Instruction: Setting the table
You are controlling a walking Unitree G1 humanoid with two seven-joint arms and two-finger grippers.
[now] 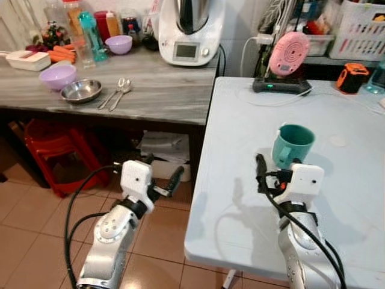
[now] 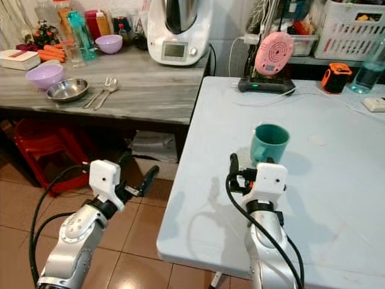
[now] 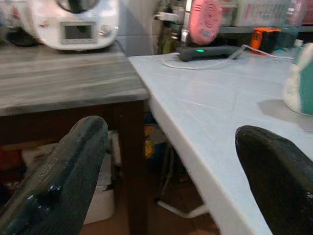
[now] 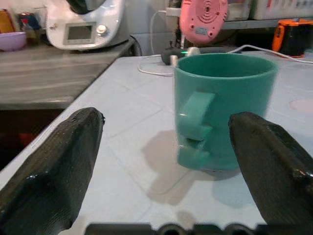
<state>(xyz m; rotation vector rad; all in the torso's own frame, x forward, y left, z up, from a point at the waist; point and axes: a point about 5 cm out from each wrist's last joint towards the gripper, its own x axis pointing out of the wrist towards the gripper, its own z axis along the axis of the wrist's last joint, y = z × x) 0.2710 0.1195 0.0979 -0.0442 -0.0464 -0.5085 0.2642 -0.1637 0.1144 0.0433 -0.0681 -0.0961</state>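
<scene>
A teal mug [image 1: 292, 144] stands upright on the pale blue surface [image 1: 240, 150], handle facing the right gripper [image 4: 166, 161], whose fingers gape wide just short of it, holding nothing. The left gripper [image 1: 161, 176], also spread and empty, hovers beside the surface's edge above the tiled floor [image 1: 30, 223].

The right gripper [image 1: 278, 168] hovers over the pale blue table [image 1: 240, 138] with its fingers spread wide. The teal mug [image 4: 222, 107] stands upright just ahead of it, handle turned toward the gripper, blocking the straight path forward. On the gripper's left the tabletop lies bare out to the edge; on its right the surface is bare as well. Well beyond the mug, a pink device on a black base [image 1: 284, 63] and its white cable [image 1: 264, 99] close off the far end.

The left gripper [image 1: 162, 177], fingers apart, hangs above tiled floor [image 1: 24, 223]. To its right is the table edge; ahead, the dark front of the grey counter [image 1: 162, 90].
</scene>
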